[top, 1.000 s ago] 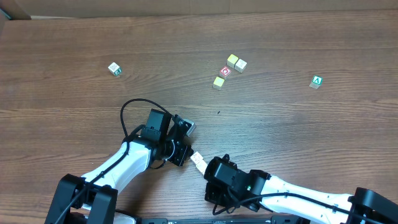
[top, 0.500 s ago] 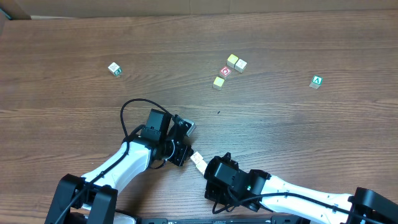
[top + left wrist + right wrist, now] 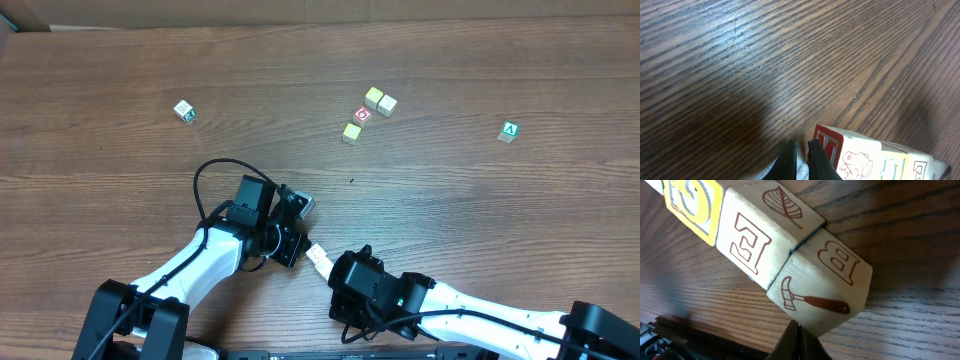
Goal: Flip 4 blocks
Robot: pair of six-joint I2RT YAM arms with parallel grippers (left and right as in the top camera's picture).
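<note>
The blocks point(image 3: 318, 257) are found end to end in a short row, seen against the desk point(image 3: 450, 220), low in the overhead view and between the two arms. The left hand point(image 3: 801, 157) is seen pinched fully closed and holding nothing, its tip just beside the red-bordered end block point(image 3: 829, 145). The right hand point(image 3: 795, 337) is likewise closed and empty, its tip set against the hammer-and-B block point(image 3: 825, 290). Next along that row lie the E block point(image 3: 760, 240) and the yellow-faced block point(image 3: 690, 205). The step is judged to be a squeeze-and-roll of the whole row at once. Pressure should be kept equal from both ends and aimed straight down the row's axis, since the joint between the E and B blocks does not look quite flush and buckling could be started there. Both tips should be turned together at one rate, so that no block is twisted out of line. Whether the row is lifted or resting cannot be told.
</note>
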